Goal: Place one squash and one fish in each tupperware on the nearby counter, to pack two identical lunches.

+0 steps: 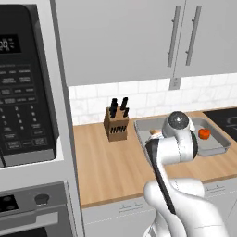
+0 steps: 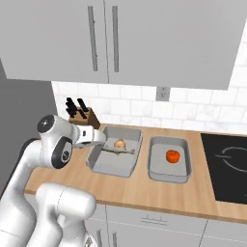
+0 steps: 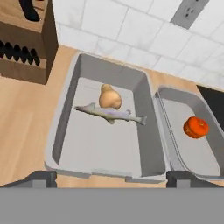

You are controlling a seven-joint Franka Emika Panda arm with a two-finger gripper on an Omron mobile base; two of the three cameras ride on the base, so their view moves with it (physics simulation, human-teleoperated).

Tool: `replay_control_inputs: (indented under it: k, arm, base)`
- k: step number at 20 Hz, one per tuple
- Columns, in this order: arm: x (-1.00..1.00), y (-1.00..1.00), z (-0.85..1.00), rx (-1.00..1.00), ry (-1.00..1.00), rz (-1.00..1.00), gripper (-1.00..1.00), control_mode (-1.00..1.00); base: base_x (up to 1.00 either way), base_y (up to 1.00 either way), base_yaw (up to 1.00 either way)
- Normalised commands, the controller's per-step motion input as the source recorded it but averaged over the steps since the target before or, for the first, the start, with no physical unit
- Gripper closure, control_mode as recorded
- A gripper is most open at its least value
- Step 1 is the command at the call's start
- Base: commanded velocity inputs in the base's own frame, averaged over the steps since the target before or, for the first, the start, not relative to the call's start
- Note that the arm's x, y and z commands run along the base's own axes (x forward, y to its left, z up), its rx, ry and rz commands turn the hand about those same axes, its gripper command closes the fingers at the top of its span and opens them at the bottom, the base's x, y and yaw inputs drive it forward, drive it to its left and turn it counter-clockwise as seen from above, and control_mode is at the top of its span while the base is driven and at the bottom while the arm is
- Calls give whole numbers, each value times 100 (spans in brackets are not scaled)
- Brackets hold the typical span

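Wooden knife block stands just beside the left tupperware.

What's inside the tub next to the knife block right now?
The left tub holds one grey fish lying across its floor and a pale orange squash just behind it, touching. The squash's lower edge is covered by the fish. The rest of the floor is bare.
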Motion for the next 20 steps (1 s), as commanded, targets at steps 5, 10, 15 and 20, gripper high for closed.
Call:
replay_control_inputs:
  k: [5,10,15,20]
  arm:
    - [-50,-3,5,37,-2,-5,-100,-100]
    - [-52,26,-16,3,-6,-1,-100,-100]
    - [-52,1,-7,5,-2,2,-100,100]
    - [0,0,0,0,0,0,-100,100]
  base:
    - [0,0,0]
    - [0,0,0]
    - [-16,2,1]
    - [-98,9,12]
